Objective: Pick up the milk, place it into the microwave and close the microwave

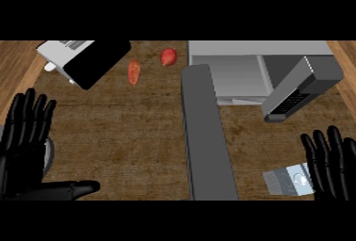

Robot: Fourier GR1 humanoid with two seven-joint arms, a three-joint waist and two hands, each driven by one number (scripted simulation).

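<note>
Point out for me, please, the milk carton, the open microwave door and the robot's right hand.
milk carton (290, 180), head view, on its grey side face.
microwave door (207, 141), head view, on the middle of its long grey panel.
right hand (332, 162), head view, on the black fingers.

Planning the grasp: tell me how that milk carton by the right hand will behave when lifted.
The milk carton looks boxy with flat faces, so it should sit steady and not roll. It appears small beside the right hand, so probably light. Its smooth sides might slip.

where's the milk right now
In the head view the milk lies on the counter near the lower right, just left of the open right hand, below the open microwave.
</note>
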